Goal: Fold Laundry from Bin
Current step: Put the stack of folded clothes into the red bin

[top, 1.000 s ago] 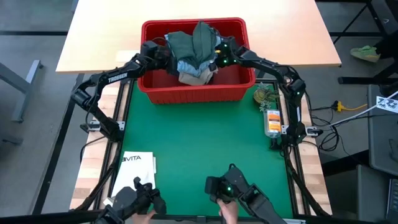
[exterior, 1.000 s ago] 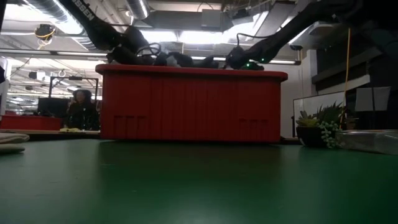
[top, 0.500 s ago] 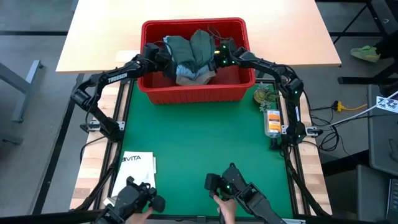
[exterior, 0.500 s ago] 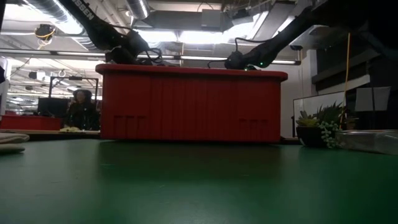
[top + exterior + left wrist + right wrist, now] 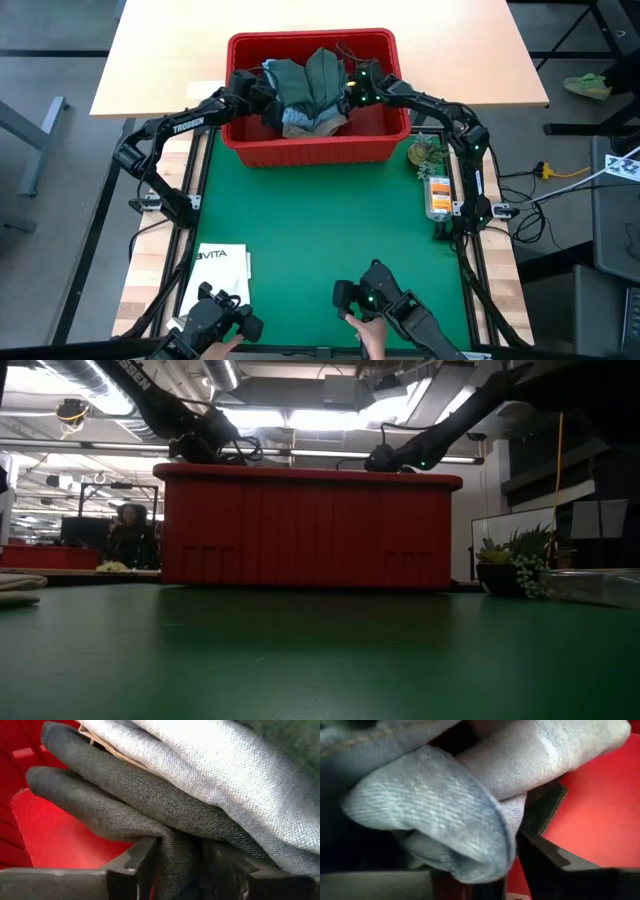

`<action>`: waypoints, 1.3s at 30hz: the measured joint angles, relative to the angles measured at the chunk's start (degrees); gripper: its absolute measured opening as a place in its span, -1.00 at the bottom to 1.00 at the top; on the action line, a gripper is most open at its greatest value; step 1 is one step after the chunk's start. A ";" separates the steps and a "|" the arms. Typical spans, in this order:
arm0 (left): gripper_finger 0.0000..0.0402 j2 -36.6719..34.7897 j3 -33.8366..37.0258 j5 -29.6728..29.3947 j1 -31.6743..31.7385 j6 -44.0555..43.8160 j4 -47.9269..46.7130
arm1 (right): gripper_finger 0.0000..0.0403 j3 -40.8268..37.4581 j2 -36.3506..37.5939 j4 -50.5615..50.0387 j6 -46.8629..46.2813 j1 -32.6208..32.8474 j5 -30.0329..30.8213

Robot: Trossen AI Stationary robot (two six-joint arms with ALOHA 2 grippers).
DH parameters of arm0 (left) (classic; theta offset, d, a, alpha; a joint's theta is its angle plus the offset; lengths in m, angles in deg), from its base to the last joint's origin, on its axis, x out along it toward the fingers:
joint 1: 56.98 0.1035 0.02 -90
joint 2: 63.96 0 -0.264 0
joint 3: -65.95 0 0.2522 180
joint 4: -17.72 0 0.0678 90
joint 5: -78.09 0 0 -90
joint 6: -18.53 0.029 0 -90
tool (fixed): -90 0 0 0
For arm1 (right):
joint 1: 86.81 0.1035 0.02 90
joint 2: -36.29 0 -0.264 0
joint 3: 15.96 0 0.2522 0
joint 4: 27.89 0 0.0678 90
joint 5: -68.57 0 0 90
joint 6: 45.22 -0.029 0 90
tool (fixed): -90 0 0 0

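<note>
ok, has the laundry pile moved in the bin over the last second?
Yes. In the high view the laundry has sunk slightly in the bin; the pale fold still nears the near rim.

Red bin [image 5: 300, 150], dark green garment [image 5: 310, 75] (light blue jeans [image 5: 300, 118] beneath), green mat [image 5: 330, 220]

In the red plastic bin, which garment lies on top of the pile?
The dark green garment lies on top in the red plastic bin; the light blue jeans only peek out beneath it.
</note>
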 joint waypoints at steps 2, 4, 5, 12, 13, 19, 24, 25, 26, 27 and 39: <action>-0.21 -0.25 0.00 -0.70 -0.01 1.30 -0.19 | -0.26 0.00 0.00 0.00 0.11 -0.30 -1.56; -0.18 -0.78 0.00 -1.43 -0.06 2.76 -0.50 | -0.23 0.00 0.00 -0.02 0.13 -1.06 -3.41; -0.16 -1.20 0.02 -1.87 -0.09 3.55 -0.61 | -0.23 -0.02 0.00 -0.02 0.15 -1.29 -4.54; -0.12 -5.17 0.02 -3.09 -0.07 7.07 -0.98 | -0.26 -0.04 0.02 -0.05 0.15 -3.32 -9.68; -0.12 -5.65 0.02 -3.35 -0.08 7.46 -0.93 | -0.26 -0.04 0.04 -0.07 0.23 -3.32 -9.66; -0.16 -8.30 0.06 -4.68 -0.01 10.39 -0.80 | -0.27 -0.07 0.78 0.60 1.67 -3.32 -8.47; -0.19 -10.48 0.11 -3.66 0.02 10.28 -0.55 | -0.27 -0.09 1.24 0.38 5.44 -3.38 -7.41; -0.20 -10.79 0.11 -2.67 0.01 10.26 -0.55 | -0.27 -0.09 1.54 0.37 6.37 -3.38 -6.91; -0.21 -11.09 0.11 -1.65 -0.15 10.19 -0.59 | -0.27 -0.09 1.95 0.35 7.55 -3.37 -6.46; -0.22 -11.30 0.11 -0.67 -0.32 9.92 -0.60 | -0.27 -0.09 2.46 0.22 8.87 -3.33 -5.71; -0.32 -12.07 0.11 -1.62 -1.53 9.88 -0.60 | -0.27 -0.09 10.21 0.06 18.10 -3.34 4.01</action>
